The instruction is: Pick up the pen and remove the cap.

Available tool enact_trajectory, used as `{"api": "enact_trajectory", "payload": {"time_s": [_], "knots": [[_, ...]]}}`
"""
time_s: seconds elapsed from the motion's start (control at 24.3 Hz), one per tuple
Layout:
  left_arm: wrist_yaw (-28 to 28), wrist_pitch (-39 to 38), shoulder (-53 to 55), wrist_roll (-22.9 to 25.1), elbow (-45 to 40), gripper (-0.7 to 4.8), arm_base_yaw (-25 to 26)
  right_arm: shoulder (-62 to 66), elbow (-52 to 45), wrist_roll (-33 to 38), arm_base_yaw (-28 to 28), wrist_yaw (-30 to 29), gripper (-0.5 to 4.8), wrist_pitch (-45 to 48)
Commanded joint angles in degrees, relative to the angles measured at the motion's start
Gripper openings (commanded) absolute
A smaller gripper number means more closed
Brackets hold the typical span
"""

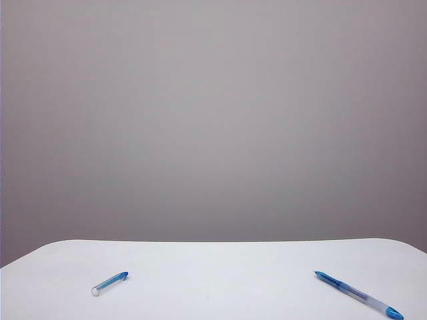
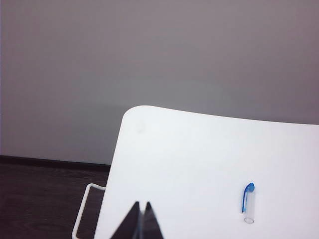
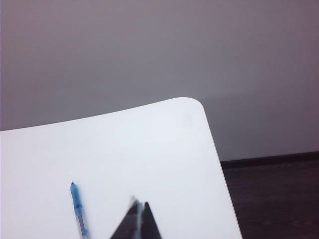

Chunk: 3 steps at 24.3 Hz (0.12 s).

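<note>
We list one white table (image 1: pixel 213 267) with rounded far corners, set before a plain grey wall (image 1: pixel 213 120).

Item one — the pen (image 1: pixel 358 294): long, slim, clear barrel with a blue ribbed section and blue ends. In the exterior view it lies flat at about five o'clock on the tabletop, uncapped, its pointed tip aimed toward ten o'clock. The right wrist view shows only its tip end (image 3: pixel 78 206).

Item two — the cap (image 1: pixel 109 283): a short clear tube with a blue tip. It lies flat at about seven o'clock in the exterior view, well apart from the pen, blue tip toward two o'clock. We also find it in the left wrist view (image 2: pixel 248 203).

Item three: the left gripper (image 2: pixel 141 221), fingers pressed together on nothing, over the table's near edge, apart from the cap. No arm shows in the exterior view.

Item four: the right gripper (image 3: pixel 138 221), fingers likewise pressed together and empty, near the pen's tip but not touching it.

Beyond the table edge we note dark floor (image 3: pixel 279 199) and a white frame bar (image 2: pixel 82 214).
</note>
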Motion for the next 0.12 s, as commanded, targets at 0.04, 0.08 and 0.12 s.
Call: {"api": "enact_trajectory", "payload": {"time_s": [0.04,0.08,0.12], "knots": [[0.4,-0.5,0.0,0.0,0.0,-0.02,0.1,0.0,-0.4,-0.2,0.0,0.3,0.0,0.4],[0.4,-0.5,0.0,0.0,0.0,-0.02,0.1,0.0,-0.4,-0.2,0.0,0.3,0.0,0.4],[0.4,-0.5,0.0,0.0,0.0,-0.01,0.1,0.0,-0.4,-0.2,0.0,0.3,0.0,0.4]]}}
